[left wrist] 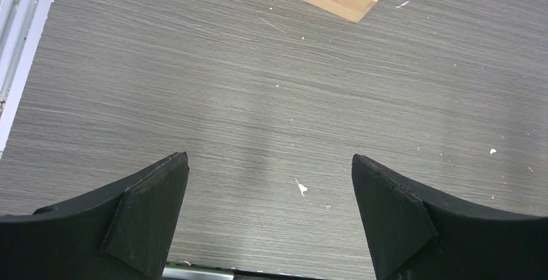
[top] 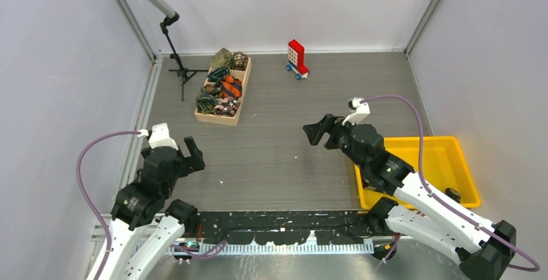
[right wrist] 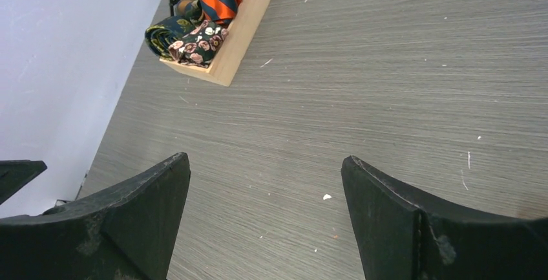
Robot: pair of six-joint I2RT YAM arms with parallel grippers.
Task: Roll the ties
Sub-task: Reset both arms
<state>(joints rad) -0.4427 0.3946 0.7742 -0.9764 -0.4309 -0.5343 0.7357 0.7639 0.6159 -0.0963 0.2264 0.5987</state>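
Ties (top: 223,89): rolled into bundles and packed in box (top: 217,119) at far left of table (top: 278,157), orange-striped and floral ones plain in right wrist view. None seen lying unrolled in any view. Left gripper (top: 194,155) hovering over bare table at near left, jaws spread wide, nothing between them. Right gripper (top: 321,131) likewise released and empty, raised over table's middle, pointed toward box but well apart from it. Bin (top: 413,141) at near right beside right arm, holding a small dark object (top: 452,194) in its near corner and another dark thing at its left side, partly hidden by arm; too little visible to tell whether either is a tie. Toy block (top: 296,59) standing near far edge, apart from everything else.

Judged a pause between ties, or close of the job: nothing in hand, every visible tie rolled and stowed. Next move, if either dark object proves a tie: reaching into bin with right gripper, lifting it out, laying it flat mid-table, then pinning one end while winding from the other. Otherwise, parking both arms.
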